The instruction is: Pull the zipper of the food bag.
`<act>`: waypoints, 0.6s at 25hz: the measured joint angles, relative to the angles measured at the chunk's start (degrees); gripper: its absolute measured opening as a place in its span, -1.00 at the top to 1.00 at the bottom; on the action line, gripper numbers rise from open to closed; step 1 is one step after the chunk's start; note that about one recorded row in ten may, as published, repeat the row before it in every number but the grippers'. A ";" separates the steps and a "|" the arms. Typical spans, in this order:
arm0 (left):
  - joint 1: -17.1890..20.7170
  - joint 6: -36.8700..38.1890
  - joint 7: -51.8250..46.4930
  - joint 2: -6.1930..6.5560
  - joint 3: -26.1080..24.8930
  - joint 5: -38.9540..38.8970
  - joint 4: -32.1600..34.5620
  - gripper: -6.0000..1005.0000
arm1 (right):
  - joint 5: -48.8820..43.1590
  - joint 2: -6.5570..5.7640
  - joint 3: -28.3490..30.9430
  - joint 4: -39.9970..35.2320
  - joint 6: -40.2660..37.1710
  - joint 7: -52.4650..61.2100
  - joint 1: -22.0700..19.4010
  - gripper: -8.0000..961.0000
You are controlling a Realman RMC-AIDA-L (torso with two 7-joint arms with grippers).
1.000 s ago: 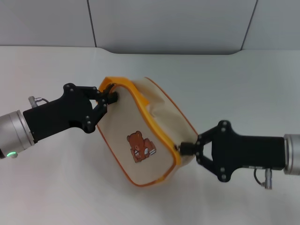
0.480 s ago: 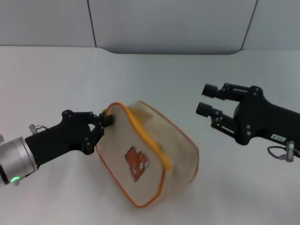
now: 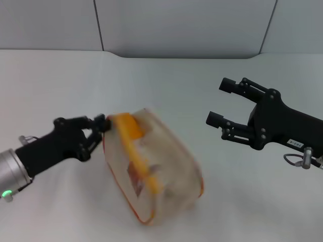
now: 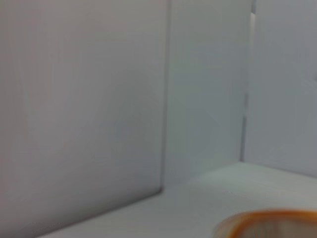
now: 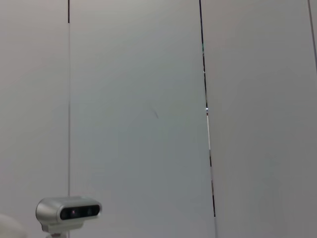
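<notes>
The left pincer (image 3: 102, 124) is pinching the far-left corner of the food bag (image 3: 156, 171), which is sitting blurred on the bench (image 3: 166, 85) at near centre. The right pincer (image 3: 218, 103) is hovering spread, well apart on the right. Held at one corner only, the bag risks swinging or slipping free.

Bare table (image 3: 166, 85) lies beyond the food bag (image 3: 156, 171) and between it and the right gripper (image 3: 218, 103), whose fingers stand spread, well apart from the bag. On the bag's left, the left gripper (image 3: 101, 123) blocks the corner, clamped there.
</notes>
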 joint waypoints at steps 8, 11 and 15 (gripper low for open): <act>0.91 8.85 -10.56 3.06 -3.63 0.10 3.65 0.45 | -0.66 -0.96 -0.55 -0.40 0.57 4.52 0.62 -0.72; -0.43 16.83 -14.30 5.28 1.34 1.53 4.01 0.17 | -3.17 -2.93 -2.32 -0.90 -1.72 8.39 1.62 -0.76; -3.32 24.31 -18.36 7.22 11.22 2.08 4.62 -0.16 | -8.61 -5.19 -2.99 -1.48 -5.60 11.80 3.15 -0.76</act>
